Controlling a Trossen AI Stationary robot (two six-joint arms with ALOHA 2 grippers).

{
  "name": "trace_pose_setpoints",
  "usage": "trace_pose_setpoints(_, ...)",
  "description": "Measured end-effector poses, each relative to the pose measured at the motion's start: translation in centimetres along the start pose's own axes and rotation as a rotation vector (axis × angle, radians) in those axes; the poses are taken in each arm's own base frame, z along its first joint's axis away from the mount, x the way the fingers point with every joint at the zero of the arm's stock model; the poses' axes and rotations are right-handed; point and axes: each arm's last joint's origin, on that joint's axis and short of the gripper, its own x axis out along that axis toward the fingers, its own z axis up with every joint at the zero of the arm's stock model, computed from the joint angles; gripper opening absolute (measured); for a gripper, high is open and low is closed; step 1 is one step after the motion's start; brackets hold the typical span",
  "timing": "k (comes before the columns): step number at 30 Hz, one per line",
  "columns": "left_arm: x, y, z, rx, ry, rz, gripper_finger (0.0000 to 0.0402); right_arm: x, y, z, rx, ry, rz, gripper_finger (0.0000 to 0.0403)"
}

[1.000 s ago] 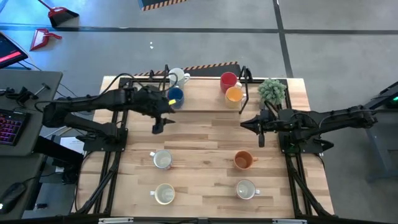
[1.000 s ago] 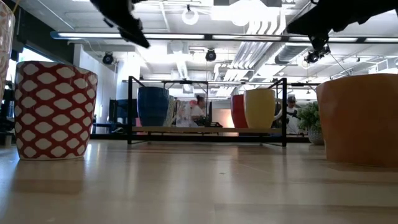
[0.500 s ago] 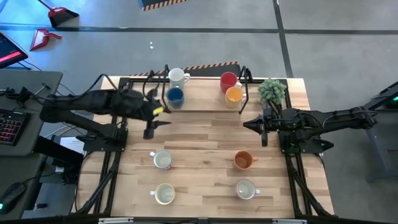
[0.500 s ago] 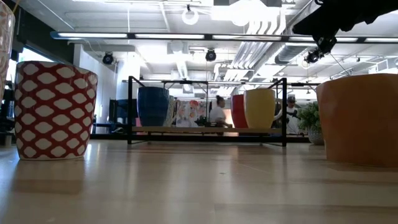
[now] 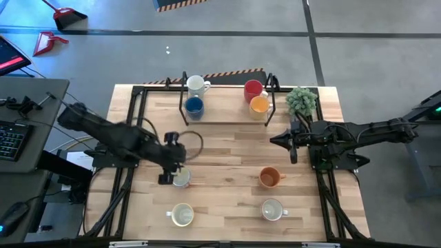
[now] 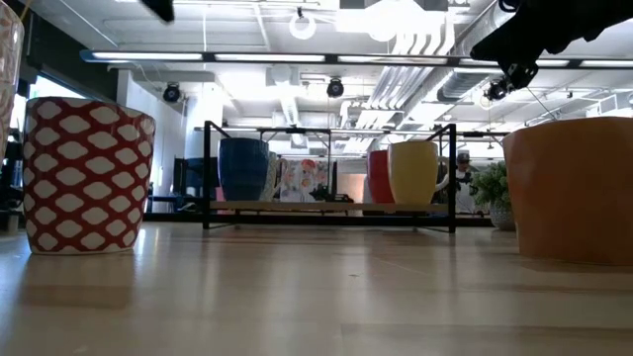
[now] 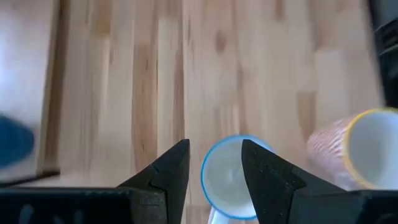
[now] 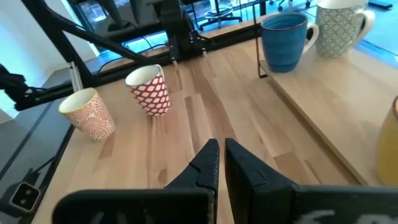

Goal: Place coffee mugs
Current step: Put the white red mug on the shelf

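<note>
Two matte black jointed arms (cables looped alongside), each ending in a hand with two dark wedge-shaped fingers (image 7: 168, 174).

No legible text, label, brand, number or sign was found in any view. Mugs carried patterns only, no lettering. Striped hazard tape on the floor bore no words. Monitor glow at the far left was unreadable.

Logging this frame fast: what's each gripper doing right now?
Left gripper: open, empty, above the white mug.
Right gripper: shut, empty, hovering near the plant.
</note>
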Motion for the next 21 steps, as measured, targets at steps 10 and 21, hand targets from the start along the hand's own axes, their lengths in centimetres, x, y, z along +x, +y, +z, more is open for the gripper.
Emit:
trace_pose_setpoints(10, 6.5, -2.1, -0.8, 0.056, 0.259, 0.042, 0.0137, 0.0, 0.2, -0.1, 0.004, 0.022, 0.068, 0.0005)
trace_pose_setpoints(21, 8.5, -1.8, -2.9, 0.055, 0.328, 0.06, 0.0138, 0.0, 0.3, -0.1, 0.009, 0.028, 0.09, 0.0005)
